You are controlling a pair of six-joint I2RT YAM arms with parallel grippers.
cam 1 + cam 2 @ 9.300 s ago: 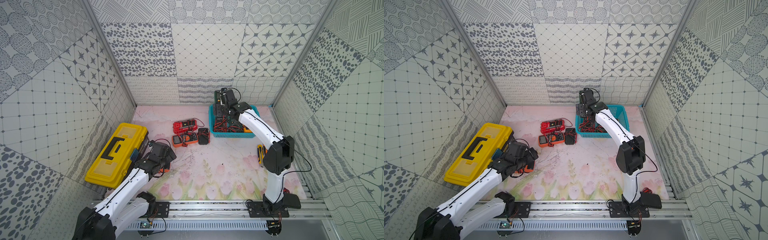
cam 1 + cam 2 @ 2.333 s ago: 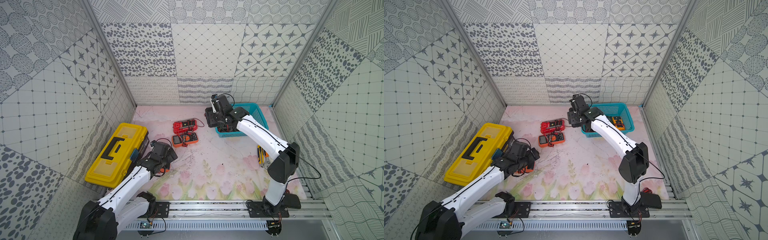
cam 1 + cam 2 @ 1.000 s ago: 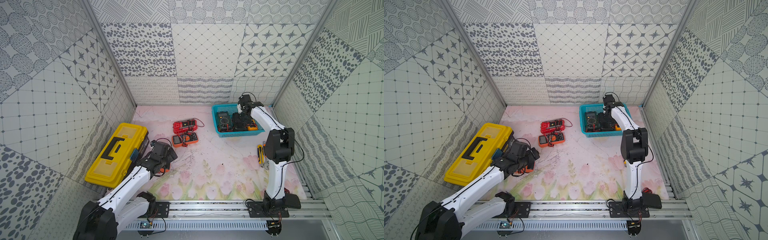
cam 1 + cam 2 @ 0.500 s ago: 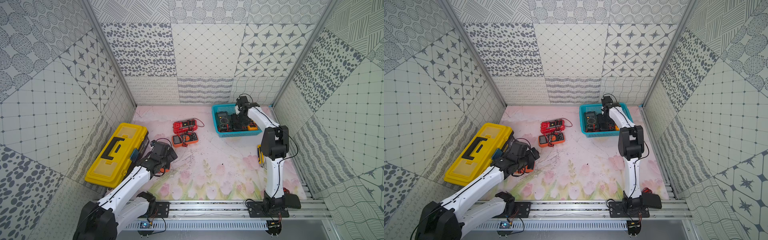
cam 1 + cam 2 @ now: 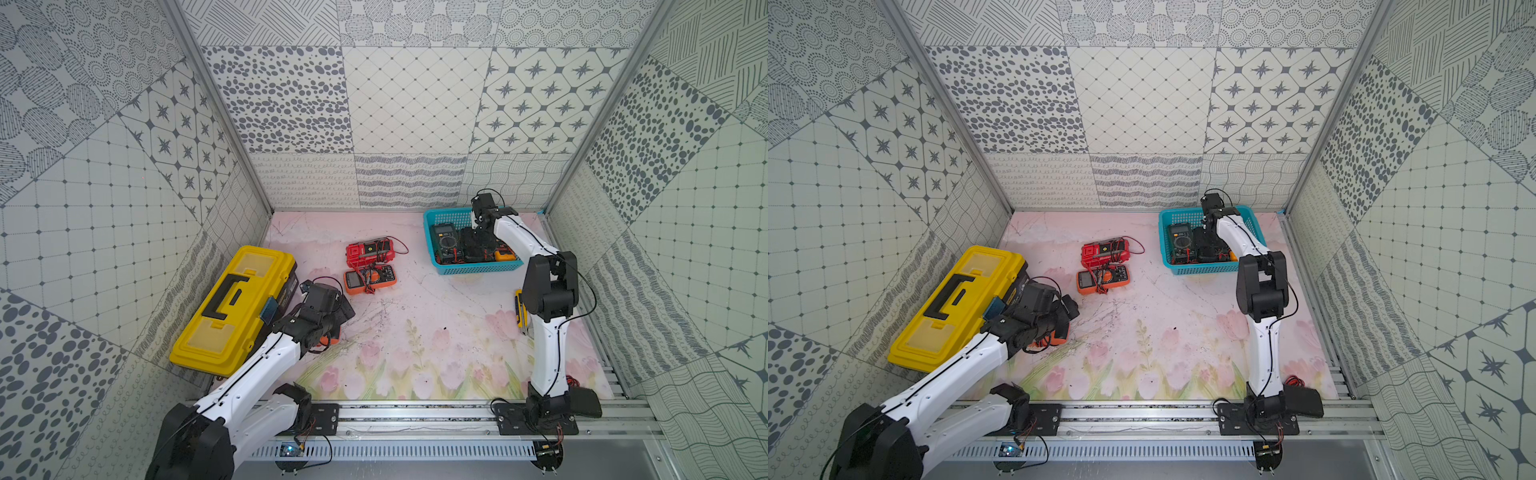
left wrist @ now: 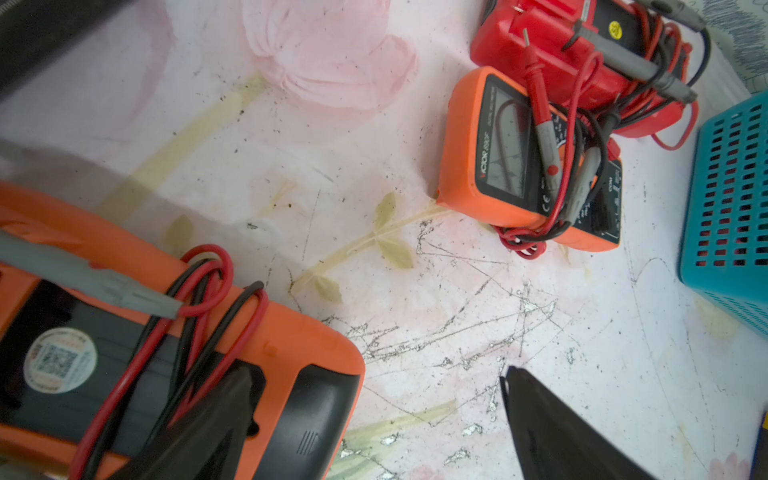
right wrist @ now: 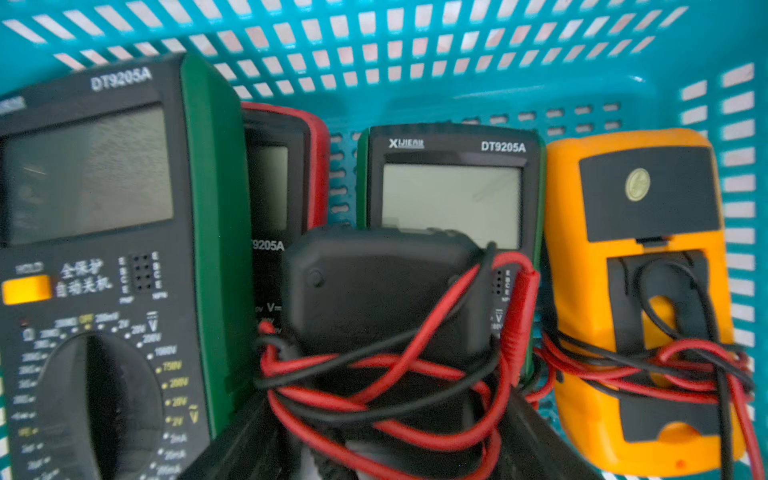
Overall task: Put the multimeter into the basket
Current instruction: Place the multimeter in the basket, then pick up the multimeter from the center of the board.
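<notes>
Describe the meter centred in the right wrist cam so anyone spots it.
Find the teal basket, back right on the mat. Of the multimeters inside, it lies on top, wound in red-black leads. Only this black multimeter has an all-black case; neighbours are green, red or yellow.

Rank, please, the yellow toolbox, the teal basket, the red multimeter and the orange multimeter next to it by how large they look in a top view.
1. yellow toolbox
2. teal basket
3. red multimeter and orange multimeter: they look about alike, so I leave them tied.
</notes>
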